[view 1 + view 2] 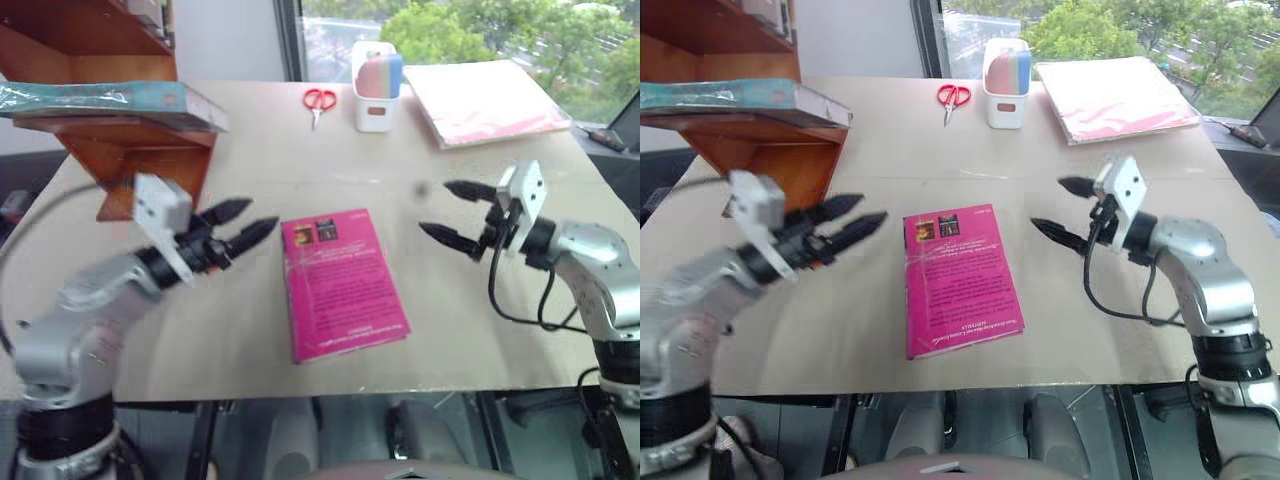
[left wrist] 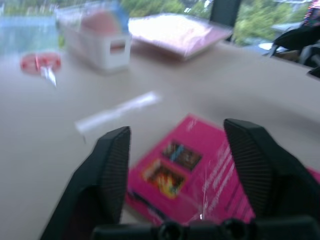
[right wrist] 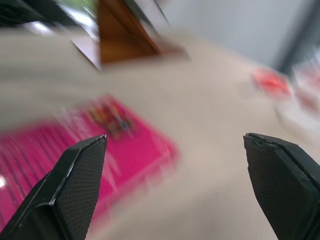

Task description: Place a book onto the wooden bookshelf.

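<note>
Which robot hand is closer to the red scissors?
Left. The left end effector sits nearer the red-handled scissors, toward the shelf side; the right end effector is slightly farther, across the table.

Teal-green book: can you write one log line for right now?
flat teal-green book: lying on reddish-brown wooden bookshelf | left gripper: open, empty | right gripper: open, empty

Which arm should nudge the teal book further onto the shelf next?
Left, probably. The book lies on the wooden bookshelf at the robot's left, overhanging its edge. The left gripper, open and empty, is beside it; the right gripper is across the pink book.
</note>
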Controlling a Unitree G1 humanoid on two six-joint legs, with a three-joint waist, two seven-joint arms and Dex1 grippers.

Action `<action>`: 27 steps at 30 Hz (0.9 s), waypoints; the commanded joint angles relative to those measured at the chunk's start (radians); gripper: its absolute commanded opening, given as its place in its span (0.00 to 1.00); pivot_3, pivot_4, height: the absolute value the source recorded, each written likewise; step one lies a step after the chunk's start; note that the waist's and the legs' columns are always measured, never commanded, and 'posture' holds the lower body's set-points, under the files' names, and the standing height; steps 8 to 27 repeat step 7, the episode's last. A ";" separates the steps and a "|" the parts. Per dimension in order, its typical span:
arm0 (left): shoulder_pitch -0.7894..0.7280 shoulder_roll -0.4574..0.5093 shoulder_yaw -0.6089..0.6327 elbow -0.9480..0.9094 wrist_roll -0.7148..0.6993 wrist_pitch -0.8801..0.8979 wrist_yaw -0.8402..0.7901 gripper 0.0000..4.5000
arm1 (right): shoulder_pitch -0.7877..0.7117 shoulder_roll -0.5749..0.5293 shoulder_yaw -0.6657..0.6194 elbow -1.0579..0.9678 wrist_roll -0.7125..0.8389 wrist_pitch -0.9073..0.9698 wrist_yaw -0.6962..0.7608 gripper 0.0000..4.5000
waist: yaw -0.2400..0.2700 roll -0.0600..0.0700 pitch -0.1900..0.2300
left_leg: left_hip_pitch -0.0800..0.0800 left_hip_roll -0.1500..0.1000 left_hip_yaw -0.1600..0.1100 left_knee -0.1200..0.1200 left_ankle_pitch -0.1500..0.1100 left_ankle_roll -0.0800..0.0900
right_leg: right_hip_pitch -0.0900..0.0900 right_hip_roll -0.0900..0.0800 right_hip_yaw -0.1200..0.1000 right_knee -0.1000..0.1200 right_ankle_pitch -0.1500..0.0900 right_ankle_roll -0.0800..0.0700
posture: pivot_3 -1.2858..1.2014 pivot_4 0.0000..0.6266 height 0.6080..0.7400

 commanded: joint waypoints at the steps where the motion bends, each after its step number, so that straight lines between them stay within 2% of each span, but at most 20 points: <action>1: 0.096 0.007 -0.019 0.005 0.141 -0.101 0.045 0.99 | 0.103 -0.058 -0.099 -0.104 -0.017 0.055 -0.064 1.00 | 0.000 0.000 0.000 | 0.000 0.000 0.000 -0.001 0.000 0.000 | 0.000 0.000 0.000 -0.001 0.000 0.000 | 0.52 0.24 1.00; 4: 0.154 0.002 0.014 0.010 0.150 -0.164 0.015 0.99 | 0.214 -0.111 -0.133 -0.157 -0.033 0.066 -0.062 1.00 | 0.001 0.000 0.000 | -0.001 0.000 0.000 -0.005 0.000 0.000 | 0.000 0.000 -0.001 -0.007 0.000 0.000 | 0.52 0.24 1.00; 7: 0.217 0.038 0.074 0.072 0.167 -0.244 -0.066 0.99 | 0.357 -0.187 -0.191 -0.199 -0.048 0.093 -0.029 1.00 | 0.001 0.000 0.000 | -0.001 -0.001 0.000 -0.006 -0.001 0.001 | 0.001 -0.001 -0.001 -0.010 0.000 0.000 | 0.52 0.24 1.00; 27: 0.217 0.038 0.074 0.072 0.167 -0.244 -0.066 0.99 | 0.357 -0.187 -0.191 -0.199 -0.048 0.093 -0.029 1.00 | 0.001 0.000 0.000 | -0.001 -0.001 0.000 -0.006 -0.001 0.001 | 0.001 -0.001 -0.001 -0.010 0.000 0.000 | 0.52 0.24 1.00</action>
